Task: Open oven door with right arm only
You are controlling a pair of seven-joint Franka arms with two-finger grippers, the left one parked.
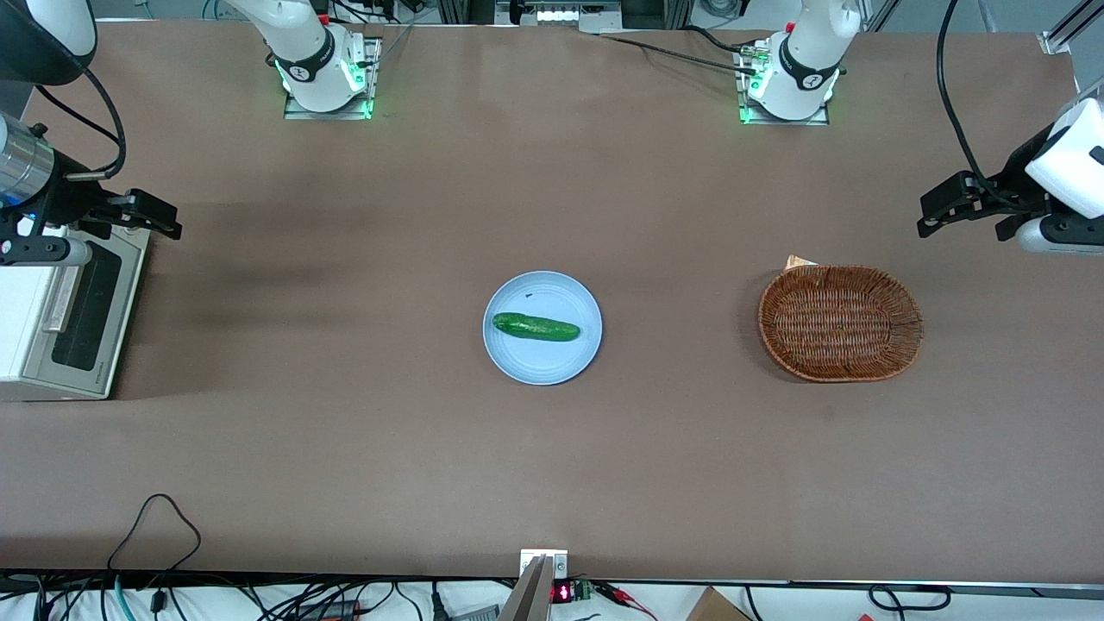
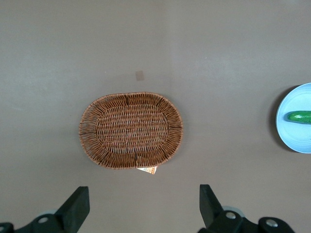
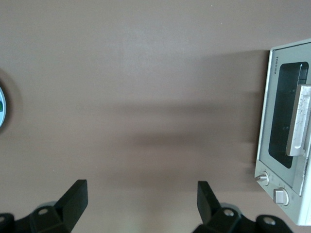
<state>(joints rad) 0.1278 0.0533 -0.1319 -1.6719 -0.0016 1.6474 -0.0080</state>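
Observation:
The cream-white toaster oven (image 1: pixel 26 310) stands at the working arm's end of the table. Its oven door (image 1: pixel 86 306), with dark glass and a silver bar handle (image 1: pixel 59 297), is shut against the body. My right arm's gripper (image 1: pixel 162 221) hangs above the table beside the oven's upper corner, farther from the front camera than the handle. In the right wrist view the gripper (image 3: pixel 141 199) is open and empty over bare table, with the oven door (image 3: pixel 284 121) and its handle (image 3: pixel 301 119) off to one side, apart from the fingers (image 3: pixel 75 196).
A blue plate (image 1: pixel 517 358) holding a cucumber (image 1: pixel 535 327) lies mid-table. A wicker basket (image 1: pixel 841 323) lies toward the parked arm's end and also shows in the left wrist view (image 2: pixel 131 130). The oven's knobs (image 3: pixel 262 178) are beside the door.

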